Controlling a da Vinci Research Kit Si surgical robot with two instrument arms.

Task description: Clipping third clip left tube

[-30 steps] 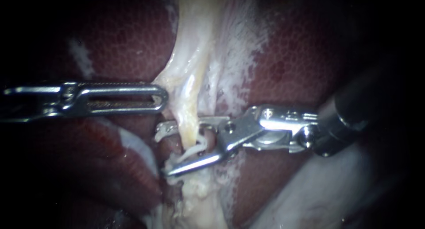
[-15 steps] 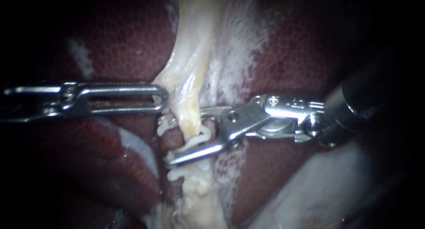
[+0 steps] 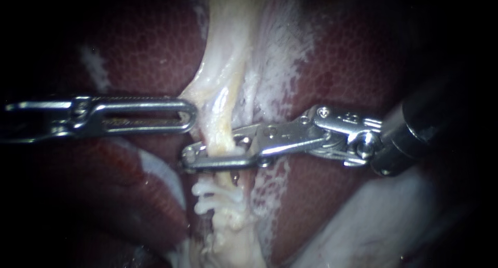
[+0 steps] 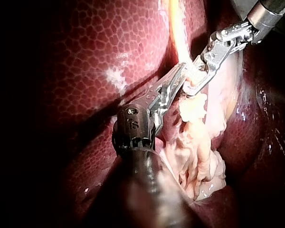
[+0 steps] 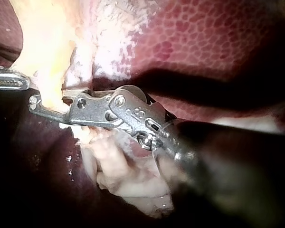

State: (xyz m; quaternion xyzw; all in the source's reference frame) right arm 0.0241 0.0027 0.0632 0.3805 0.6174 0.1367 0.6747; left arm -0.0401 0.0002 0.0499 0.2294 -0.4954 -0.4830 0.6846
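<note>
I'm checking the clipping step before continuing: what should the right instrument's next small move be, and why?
Probably open the right instrument at its end effector and ease it straight back off the tube. Its jaws lie shut across the tube, just above the white clips, so the squeeze looks complete. Anything between the jaws is hidden, so check the tube once clear.

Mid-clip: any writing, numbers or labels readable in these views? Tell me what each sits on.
Right instrument, jaws shut on the tube: engraved marks on its wrist, too small to read.
Left instrument: stamped mark on its wrist, blurred, unreadable.
Liver and tube: no writing.
</note>
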